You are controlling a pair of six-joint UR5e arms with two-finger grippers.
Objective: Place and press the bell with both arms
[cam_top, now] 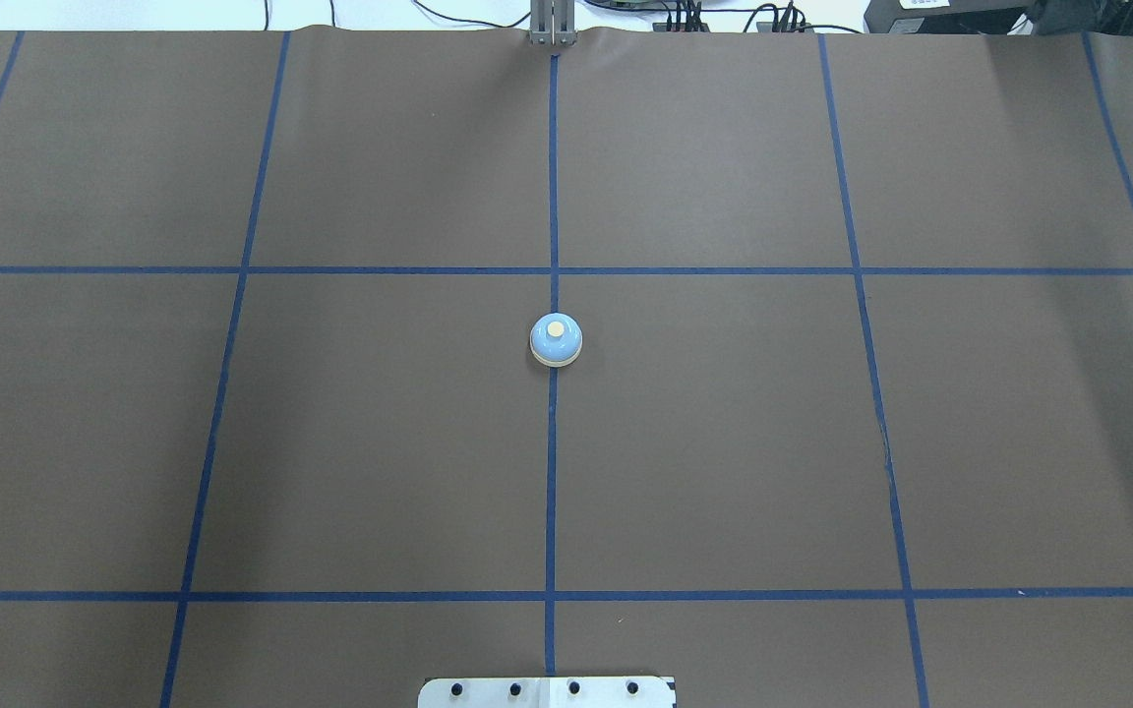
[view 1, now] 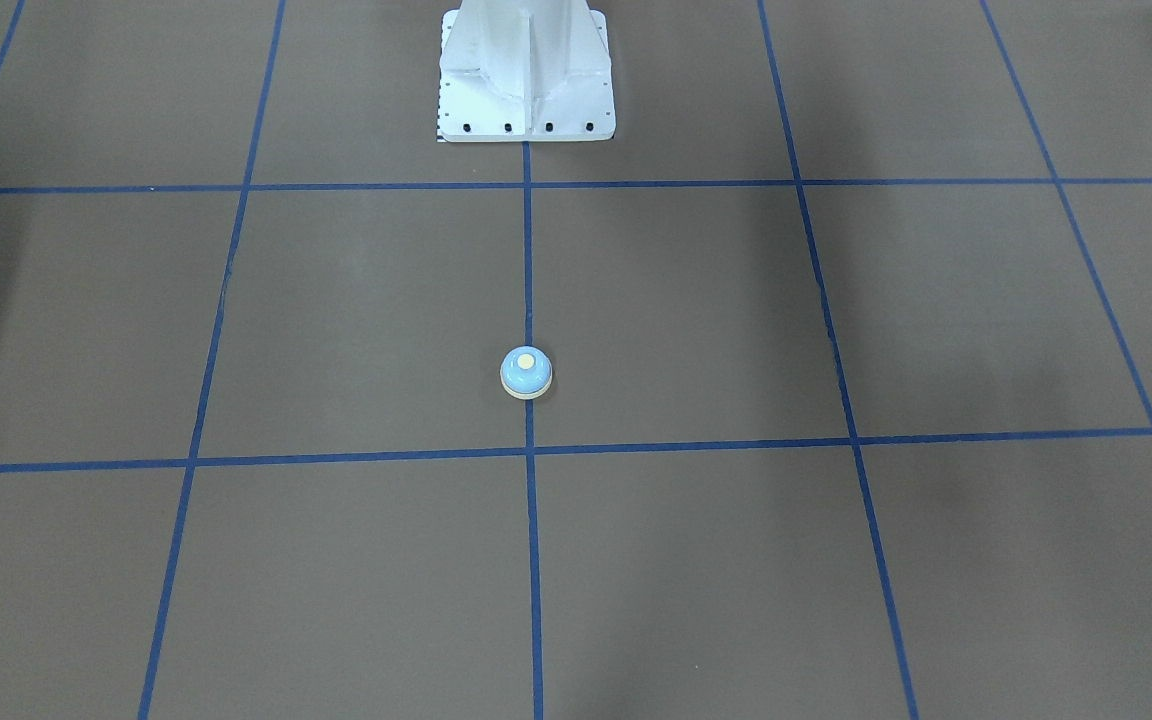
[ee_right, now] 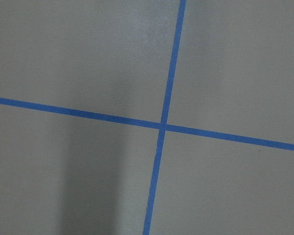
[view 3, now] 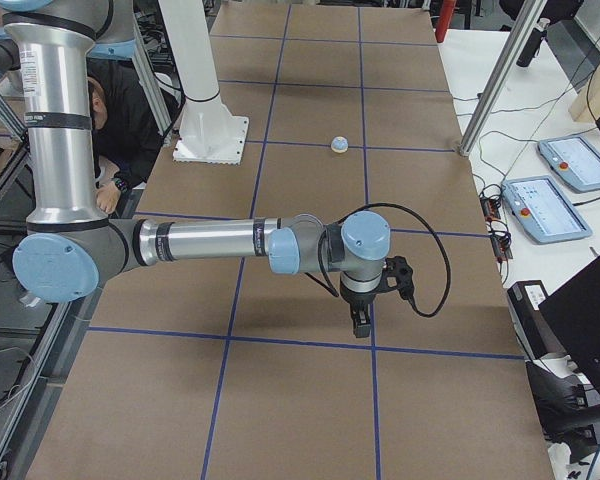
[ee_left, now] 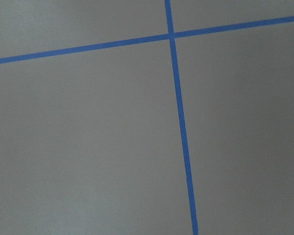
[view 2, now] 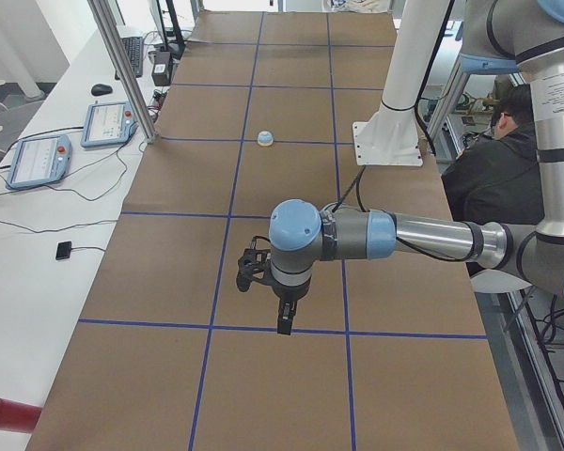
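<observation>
The light-blue bell [cam_top: 556, 341] with its cream button stands upright on the table's middle blue line; it also shows in the front-facing view [view 1: 526, 372], the left side view [view 2: 264, 138] and the right side view [view 3: 339, 145]. No gripper is near it. My left gripper [view 2: 284, 324] shows only in the left side view, pointing down over the table's left end. My right gripper [view 3: 360, 328] shows only in the right side view, pointing down over the right end. I cannot tell whether either is open or shut. Both wrist views show only brown paper and blue tape.
The white pedestal base [view 1: 526, 75] stands behind the bell on the robot's side. Brown paper with a blue tape grid [cam_top: 552, 492] covers the table. Teach pendants [view 2: 39, 158] and cables lie beyond the far edge. A person [view 2: 493, 160] sits behind the robot.
</observation>
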